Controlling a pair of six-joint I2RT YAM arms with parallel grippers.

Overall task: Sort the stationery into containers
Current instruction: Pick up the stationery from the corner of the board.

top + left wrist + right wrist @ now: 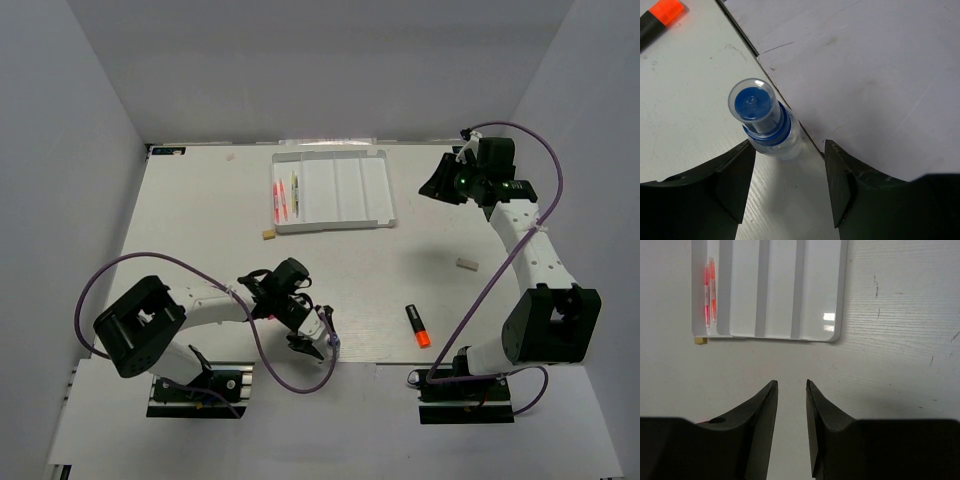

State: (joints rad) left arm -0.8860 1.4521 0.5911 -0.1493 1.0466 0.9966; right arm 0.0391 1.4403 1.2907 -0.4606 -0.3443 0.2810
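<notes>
Bottle (766, 121): small, clear, with a blue cap under a clear dome cover. It stands upright on the white table (200, 210), right at the near edge where the surface meets a darker seam. It sits just ahead of the left gripper (787, 144), in line with the gap between the two black fingers (735, 185). The jaws stand wide. The left fingertip is close beside the bottle's base and there is a clear gap on the right side, so nothing is gripped. The left arm reaches low across the near edge, with the wrist tilted down over the bottle. An orange-ended black highlighter (660, 17) lies further ahead and to the left of this hand, apart from the bottle. The right gripper (791, 382) is held up over the table, jaws drawn narrow with a slim gap and nothing between them. Ahead of it lies the white ridged tray (840, 300), with a pink pen (706, 295) and an orange pen (713, 290) side by side in the compartment furthest to the hand's left. A small beige eraser (700, 340) rests on the table just outside the tray's nearer left corner. A second eraser (466, 264) lies on the table near the right arm.
</notes>
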